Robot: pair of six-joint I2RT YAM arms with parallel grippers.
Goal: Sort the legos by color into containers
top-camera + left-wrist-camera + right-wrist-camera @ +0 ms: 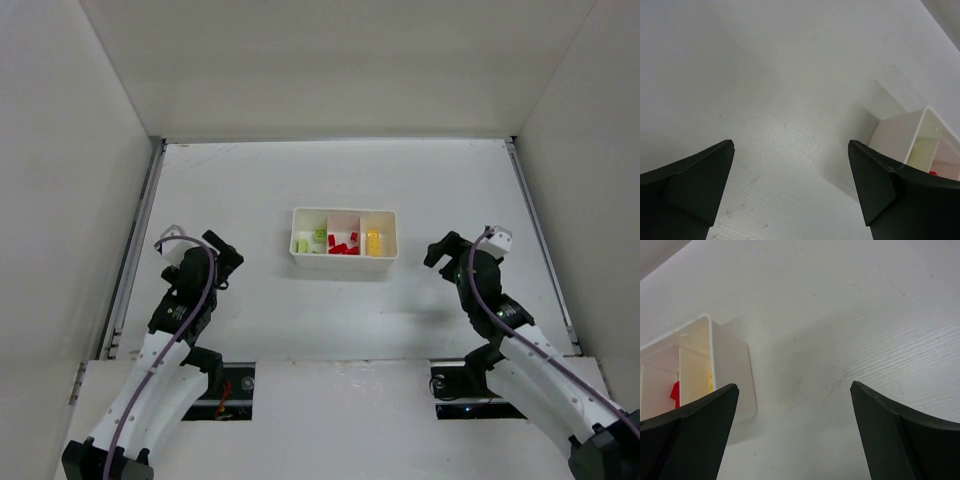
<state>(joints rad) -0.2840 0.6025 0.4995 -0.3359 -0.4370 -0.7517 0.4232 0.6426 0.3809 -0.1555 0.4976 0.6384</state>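
A small white tray [344, 262] sits mid-table, split into three side-by-side containers. Light green legos [310, 241] lie in the left one, red legos [342, 245] in the middle, yellow legos [374, 241] in the right. My left gripper [226, 262] hovers left of the tray, open and empty; its wrist view catches the tray's corner [920, 137] at right. My right gripper [441, 251] stands right of the tray, open and empty. The right wrist view has the tray wall [732, 370] at left, with a red lego [675, 392] and a yellow lego [710, 381] inside.
White walls enclose the table on three sides, with metal rails along its left edge [135, 240] and right edge [540, 240]. Both arm bases sit at the near edge. Bare white tabletop [330, 180] surrounds the tray.
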